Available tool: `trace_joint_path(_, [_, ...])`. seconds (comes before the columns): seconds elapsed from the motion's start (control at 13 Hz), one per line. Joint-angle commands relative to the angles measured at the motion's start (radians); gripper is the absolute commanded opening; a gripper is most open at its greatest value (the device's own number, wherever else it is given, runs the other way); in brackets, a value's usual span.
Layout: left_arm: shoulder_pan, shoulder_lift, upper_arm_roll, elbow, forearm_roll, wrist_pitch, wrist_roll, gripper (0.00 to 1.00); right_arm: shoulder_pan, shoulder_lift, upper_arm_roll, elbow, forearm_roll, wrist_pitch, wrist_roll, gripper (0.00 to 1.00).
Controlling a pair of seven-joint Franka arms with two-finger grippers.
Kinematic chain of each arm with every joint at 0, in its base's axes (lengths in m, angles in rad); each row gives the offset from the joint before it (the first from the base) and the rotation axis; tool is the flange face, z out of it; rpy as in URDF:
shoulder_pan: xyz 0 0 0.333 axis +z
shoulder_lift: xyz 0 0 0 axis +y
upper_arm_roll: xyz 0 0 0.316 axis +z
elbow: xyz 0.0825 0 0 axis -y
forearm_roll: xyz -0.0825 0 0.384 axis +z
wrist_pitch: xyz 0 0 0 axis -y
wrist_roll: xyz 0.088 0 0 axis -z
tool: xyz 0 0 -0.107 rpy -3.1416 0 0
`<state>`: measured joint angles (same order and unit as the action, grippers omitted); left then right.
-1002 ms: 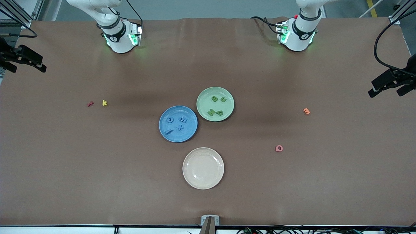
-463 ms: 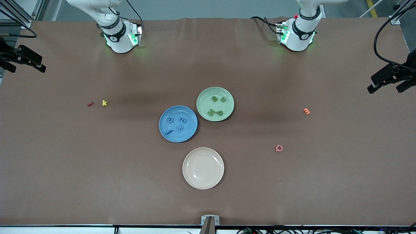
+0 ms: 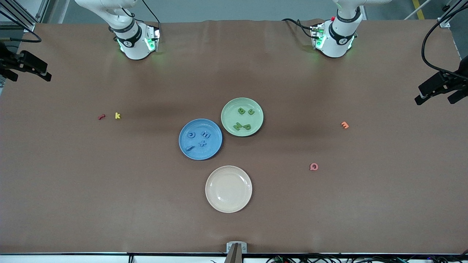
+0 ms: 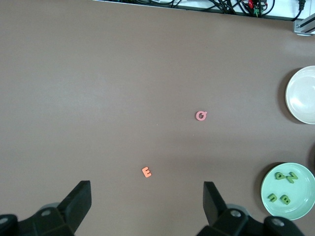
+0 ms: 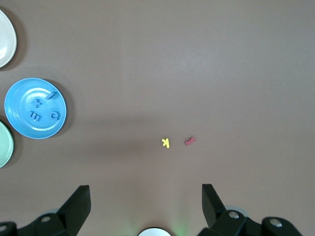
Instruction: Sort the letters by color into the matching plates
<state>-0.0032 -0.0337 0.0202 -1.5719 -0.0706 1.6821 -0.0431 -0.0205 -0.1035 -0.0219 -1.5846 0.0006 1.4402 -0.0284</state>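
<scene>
Both arms wait raised, pointing down. The left end effector (image 4: 146, 209) hangs spread above the orange letter (image 4: 146, 172); the right end effector (image 5: 145, 209), spread, above the yellow letter (image 5: 166, 143).

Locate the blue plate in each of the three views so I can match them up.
Front view: the blue plate sits mid-table, holding four blue letters, nearer the camera than the green plate beside it.
Left wrist view: not in it; only the green plate and the cream plate show.
Right wrist view: the blue plate lies at the picture's edge, between slivers of the cream and green plates.
Shared landmark: the green plate.
</scene>
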Motion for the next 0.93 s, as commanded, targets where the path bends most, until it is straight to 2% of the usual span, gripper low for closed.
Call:
trace_joint_path(0.0, [-0.008, -0.011, -0.008, 0.007, 0.017, -0.019, -0.006, 1.0, -0.001, -0.028, 0.0, -0.023, 0.001, -0.001, 0.021, 1.0])
trace_joint_path(0.85, [-0.011, -0.008, -0.013, 0.009, 0.028, -0.021, 0.008, 1.0, 0.007, -0.028, 0.005, -0.023, 0.013, -0.001, 0.05, 1.0])
